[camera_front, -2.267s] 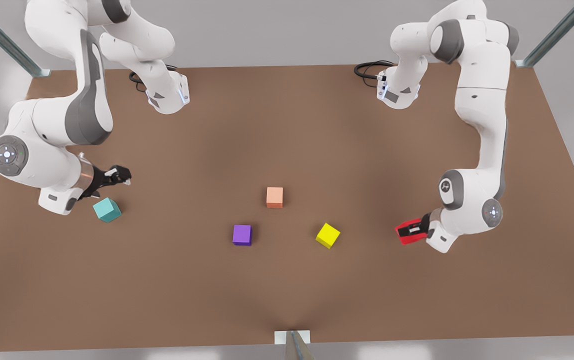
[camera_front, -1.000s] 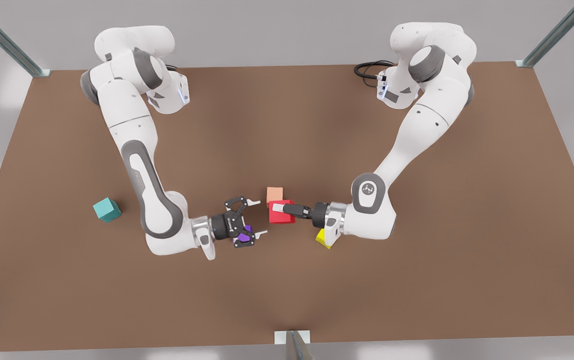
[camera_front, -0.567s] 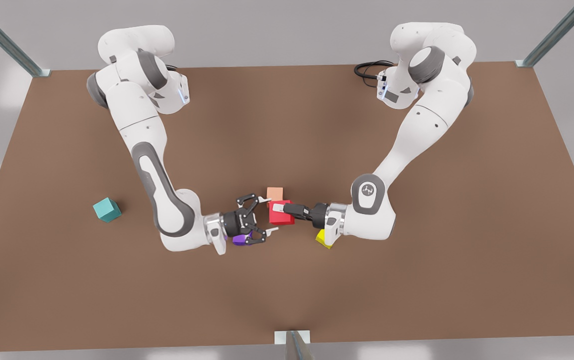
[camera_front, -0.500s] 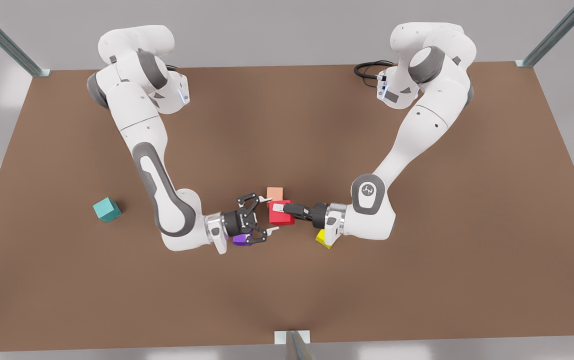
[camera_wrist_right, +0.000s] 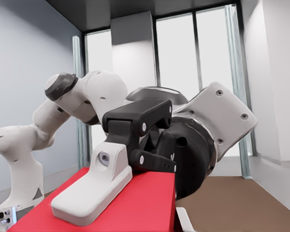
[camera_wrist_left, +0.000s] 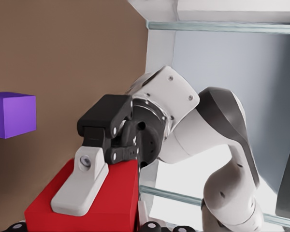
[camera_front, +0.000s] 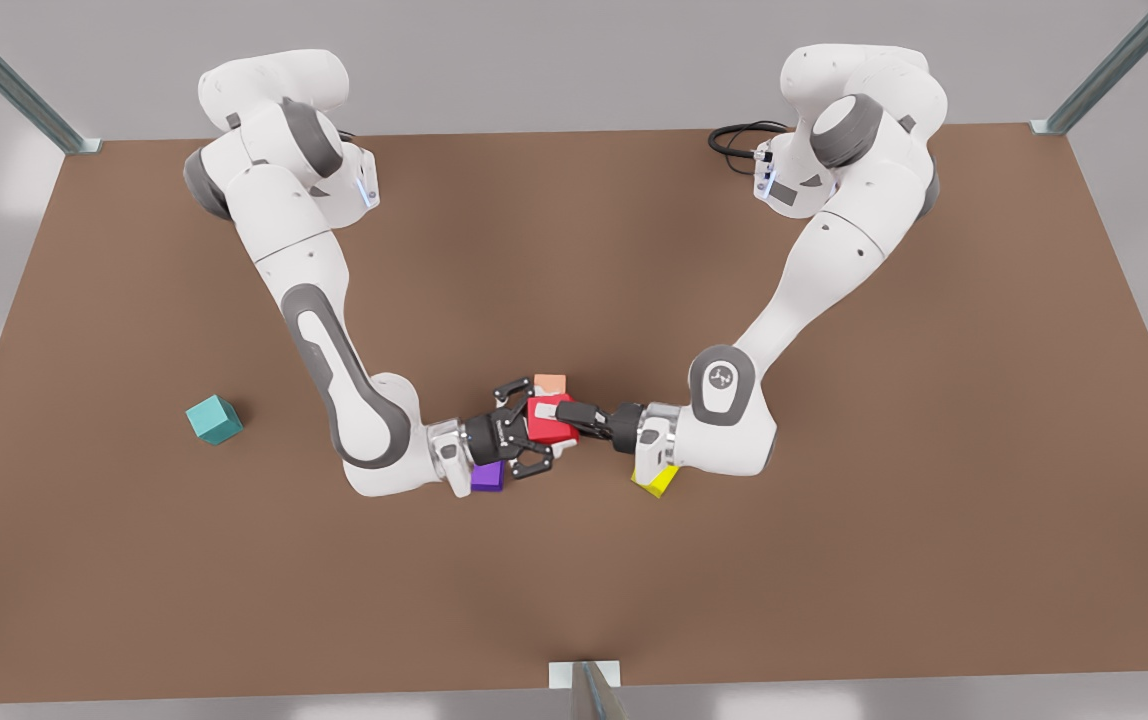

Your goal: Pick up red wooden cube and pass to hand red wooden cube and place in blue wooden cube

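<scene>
The red wooden cube [camera_front: 546,425] hangs above the table's middle with my left gripper [camera_front: 558,416] shut on it from the front view's right. One pale finger [camera_wrist_left: 82,186] of that gripper lies across the cube [camera_wrist_left: 106,208] in the right wrist view. My right gripper [camera_front: 537,426], the hand, comes from the front view's left and is open. Its jaws straddle the cube's two sides, and one finger [camera_wrist_right: 92,191] lies along a red face [camera_wrist_right: 140,208] in the left wrist view. The blue wooden cube [camera_front: 213,419], teal, rests alone at the front view's left.
A purple cube [camera_front: 486,477] lies under the right wrist, also seen on the brown table from the left wrist view [camera_wrist_left: 12,115]. A pale orange cube [camera_front: 551,383] sits just behind the red one. A yellow cube [camera_front: 656,482] peeks out below the left wrist.
The left gripper carried the red cube from the front view's right to the middle. The right gripper swung over from the teal cube, then slid its open jaws around the red cube.
</scene>
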Action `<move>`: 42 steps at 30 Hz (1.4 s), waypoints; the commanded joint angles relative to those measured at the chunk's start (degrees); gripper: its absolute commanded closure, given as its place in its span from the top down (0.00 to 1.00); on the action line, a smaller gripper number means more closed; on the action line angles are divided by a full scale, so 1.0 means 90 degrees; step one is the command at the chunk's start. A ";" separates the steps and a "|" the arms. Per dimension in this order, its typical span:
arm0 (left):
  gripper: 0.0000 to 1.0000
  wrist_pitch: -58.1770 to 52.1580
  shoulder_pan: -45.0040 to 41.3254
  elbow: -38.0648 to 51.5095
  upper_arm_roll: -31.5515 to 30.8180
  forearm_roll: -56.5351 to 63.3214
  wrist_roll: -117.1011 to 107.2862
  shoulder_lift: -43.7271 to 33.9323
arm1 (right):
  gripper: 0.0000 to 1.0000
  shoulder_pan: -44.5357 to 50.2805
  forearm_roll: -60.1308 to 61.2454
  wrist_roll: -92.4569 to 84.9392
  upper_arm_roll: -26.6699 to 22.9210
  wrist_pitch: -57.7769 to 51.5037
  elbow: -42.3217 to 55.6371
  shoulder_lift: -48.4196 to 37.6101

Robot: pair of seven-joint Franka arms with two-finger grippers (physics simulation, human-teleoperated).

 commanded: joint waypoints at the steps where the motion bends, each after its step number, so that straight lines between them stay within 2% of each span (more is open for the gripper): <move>1: 0.64 0.0031 -0.0002 0.0004 -0.0004 -0.0080 0.0455 -0.0010 | 0.49 0.0008 0.0022 -0.0518 0.0007 0.0015 0.0002 -0.0008; 2: 0.64 0.0031 -0.0002 0.0004 -0.0004 -0.0080 0.0464 -0.0010 | 0.49 0.0008 0.0022 -0.0518 0.0007 0.0015 0.0002 -0.0008; 3: 0.96 0.0030 -0.0002 0.0004 -0.0004 -0.0080 0.0464 -0.0010 | 0.49 0.0008 0.0022 -0.0518 0.0007 0.0015 0.0002 0.0002; 4: 1.00 0.0031 -0.0002 0.0004 -0.0004 -0.0090 0.0474 -0.0010 | 0.49 0.0008 0.0022 -0.0518 0.0007 0.0015 0.0002 -0.0008; 9: 1.00 -0.0048 0.0213 -0.0025 -0.0014 -0.0090 0.0474 -0.0059 | 0.49 -0.0011 -0.0007 -0.0508 -0.0003 0.0005 0.0002 0.0022; 11: 1.00 -0.0487 0.0584 -0.0142 -0.0033 -0.0041 0.0474 -0.0175 | 0.49 -0.0197 -0.0251 -0.0420 -0.0081 -0.0151 0.0080 0.0022; 14: 1.00 -0.1639 0.1404 -0.0240 -0.0043 0.0613 0.0386 -0.0449 | 0.49 -0.0870 -0.1832 0.0116 -0.0071 -0.0483 0.0188 -0.0066; 15: 1.00 -0.2146 0.1688 -0.0231 -0.0043 0.1470 0.0065 -0.0673 | 0.49 -0.1183 -0.2652 0.0574 -0.0081 -0.0698 0.0178 -0.0271; 16: 1.00 -0.2712 0.1669 -0.0192 -0.0004 0.3722 -0.1660 -0.1288 | 0.49 -0.1535 -0.3599 0.1356 -0.0081 -0.1020 0.0071 -0.0642; 17: 1.00 -0.3795 0.1658 -0.0153 -0.0491 0.6283 -0.2816 -0.1533 | 0.49 -0.2013 -0.4829 0.2565 -0.0100 -0.1323 0.0012 -0.0857; 18: 1.00 -0.5221 0.1727 0.0101 -0.0814 0.8072 -0.3178 -0.1611 | 0.49 -0.2394 -0.5992 0.3212 -0.0100 -0.1441 0.0002 -0.1062; 19: 1.00 -0.5954 0.1785 0.0481 -0.0824 0.8298 -0.3208 -0.1621 | 0.49 -0.2482 -0.6763 0.3427 -0.0129 -0.1431 0.0012 -0.1208; 20: 1.00 -0.6600 0.2185 0.1019 -0.0844 0.8308 -0.3208 -0.1718 | 0.49 -0.2512 -0.7877 0.3681 -0.0295 -0.1294 0.0022 -0.1482; 22: 1.00 -0.6718 0.2420 0.0903 -0.0796 0.8270 -0.3169 -0.2138 | 0.49 -0.2502 -0.9224 0.4101 -0.0403 -0.0661 0.0022 -0.1648; 23: 1.00 -0.5572 0.1207 -0.0652 0.1760 0.7134 -0.1993 -0.3947 | 0.48 -0.2502 -0.9985 0.4091 -0.0413 -0.0105 0.0002 -0.1629; 24: 1.00 -0.4325 -0.0265 -0.2310 0.4039 0.6404 -0.1255 -0.5195 | 0.48 -0.2492 -1.0728 0.4276 -0.0432 0.0053 -0.0008 -0.1638; 26: 1.00 -0.5057 -0.0226 -0.1881 0.4127 0.6404 -0.1264 -0.5088 | 0.48 -0.2512 -1.1364 0.4326 -0.0559 0.0122 -0.0027 -0.1658; 30: 1.00 -0.5204 0.0077 -0.1891 0.4137 0.6365 -0.1216 -0.4990 | 0.48 -0.2609 -1.1794 0.4277 -0.1047 0.0141 -0.0681 -0.2048; 42: 1.00 -0.5272 0.0096 -0.1891 0.4039 0.6258 -0.1216 -0.4893 | 0.49 -0.3351 -1.1746 0.4238 -0.1087 0.1147 -0.2302 -0.2351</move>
